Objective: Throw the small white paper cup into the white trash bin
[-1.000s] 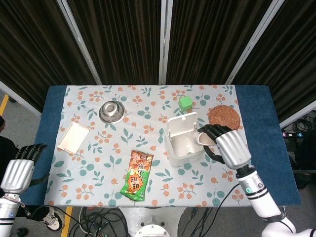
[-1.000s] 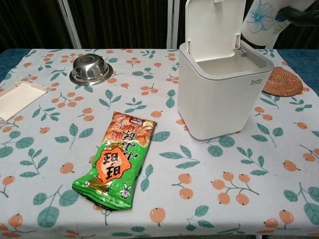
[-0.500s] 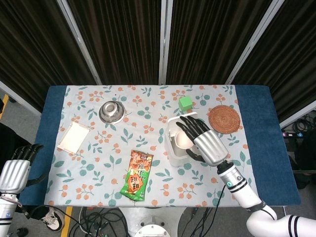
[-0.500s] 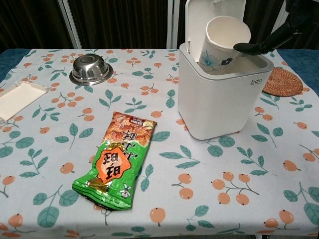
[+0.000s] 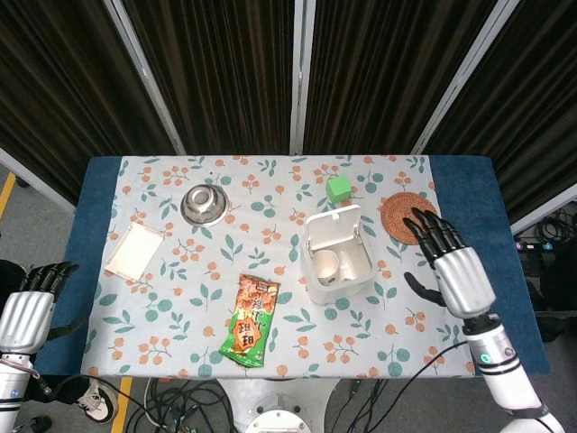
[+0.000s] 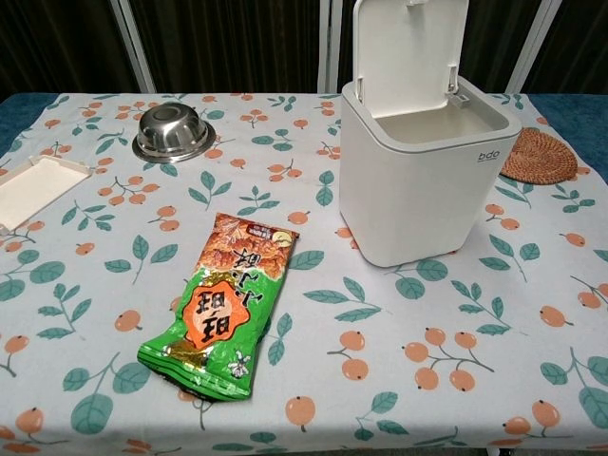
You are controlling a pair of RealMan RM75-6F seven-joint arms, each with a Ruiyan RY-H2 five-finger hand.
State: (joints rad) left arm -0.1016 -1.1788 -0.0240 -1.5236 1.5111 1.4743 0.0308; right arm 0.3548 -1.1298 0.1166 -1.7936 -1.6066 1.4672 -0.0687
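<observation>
The white trash bin (image 5: pixel 361 271) (image 6: pixel 418 204) stands right of the table's middle with its lid up. The small white paper cup (image 5: pixel 325 264) lies inside the bin, visible from the head view; the chest view does not show it. My right hand (image 5: pixel 455 271) hovers to the right of the bin, apart from it, fingers spread and holding nothing. Off the table's left edge, low in the head view, my left hand (image 5: pixel 32 311) holds nothing, its fingers slightly curled. Neither hand shows in the chest view.
A snack packet (image 5: pixel 251 320) (image 6: pixel 226 304) lies in front of the bin's left. A metal bowl (image 5: pixel 204 204) (image 6: pixel 172 130) and a white tray (image 5: pixel 133 251) (image 6: pixel 33 188) sit at the left. A green cube (image 5: pixel 339 188) and a woven coaster (image 5: pixel 407 215) (image 6: pixel 539 155) are behind and right of the bin.
The right hand let go of the cup, which dropped into the bin. The hand then drew back to the right with its fingers spread. The left hand barely moved.
</observation>
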